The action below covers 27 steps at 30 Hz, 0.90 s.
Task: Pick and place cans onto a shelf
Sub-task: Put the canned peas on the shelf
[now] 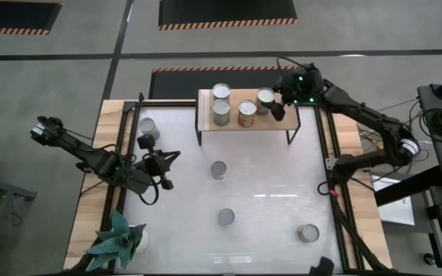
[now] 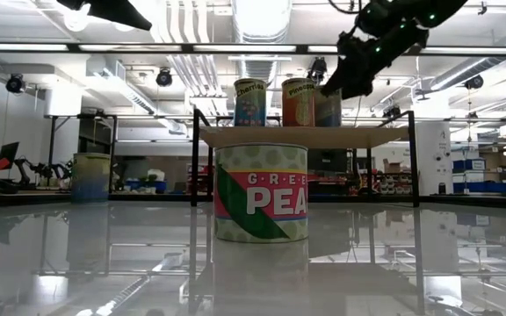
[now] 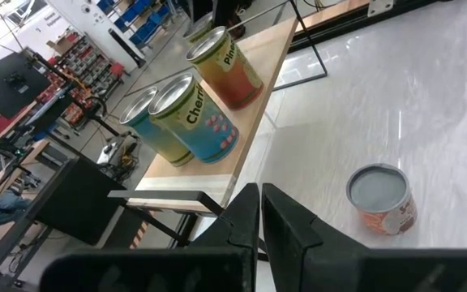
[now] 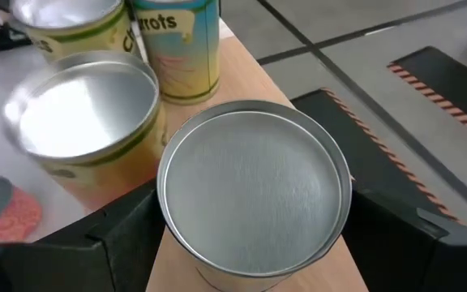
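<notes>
1. Nearest the front edge of the table [image 1: 282, 192], two cans stand apart on the white top: one near the middle [image 1: 226, 218] and one toward the right [image 1: 308, 233]. A teal spiky plant [image 1: 117, 239] sits at the front left corner.
2. Mid-table, a single can [image 1: 218, 169] stands alone; in the low view it is hidden behind the front middle can, whose label reads as peas [image 2: 261, 193].
3. The left gripper [image 1: 167, 170] waits over the left part of the table, fingers [image 3: 242, 223] pressed together, holding nothing. Another can [image 1: 147, 126] stands behind it near the left rail.
4. At the back, the shelf [image 1: 282, 123] carries four upright cans: two at its left end [image 1: 221, 93] [image 1: 221, 113], one near the middle [image 1: 246, 113], and one toward the right [image 1: 265, 100].
5. The right gripper [image 1: 276, 102] is at that rightmost can [image 4: 254, 195]. Its fingers [image 4: 120, 235] stand wide on either side of the can, which rests on the board near the shelf edge. Whether the pads press the can's sides cannot be told.
</notes>
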Tool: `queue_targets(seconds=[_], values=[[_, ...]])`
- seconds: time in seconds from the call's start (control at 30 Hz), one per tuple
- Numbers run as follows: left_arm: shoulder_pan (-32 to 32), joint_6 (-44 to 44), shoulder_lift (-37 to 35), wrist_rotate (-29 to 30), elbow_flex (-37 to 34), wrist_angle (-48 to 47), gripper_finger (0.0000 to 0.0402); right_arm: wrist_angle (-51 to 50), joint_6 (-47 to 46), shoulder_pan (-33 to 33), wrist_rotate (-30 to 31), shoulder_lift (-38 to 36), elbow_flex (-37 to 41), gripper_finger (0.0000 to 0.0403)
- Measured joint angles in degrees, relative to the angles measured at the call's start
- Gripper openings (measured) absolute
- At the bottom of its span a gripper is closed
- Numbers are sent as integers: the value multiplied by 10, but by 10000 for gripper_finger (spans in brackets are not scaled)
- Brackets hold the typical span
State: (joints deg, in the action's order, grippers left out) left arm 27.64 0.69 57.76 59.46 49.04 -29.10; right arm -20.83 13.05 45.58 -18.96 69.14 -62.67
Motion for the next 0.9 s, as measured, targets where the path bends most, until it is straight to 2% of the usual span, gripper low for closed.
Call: queue_targets(seconds=[0.3,0.53,0.9], values=[[0,0,0,0,0,0,0,2,20,0,-1,55,-43,320],[0,0,0,0,0,0,0,1,21,1,-1,83,-56,341],[0,0,0,0,0,0,0,-40,20,2,-1,80,-94,357]])
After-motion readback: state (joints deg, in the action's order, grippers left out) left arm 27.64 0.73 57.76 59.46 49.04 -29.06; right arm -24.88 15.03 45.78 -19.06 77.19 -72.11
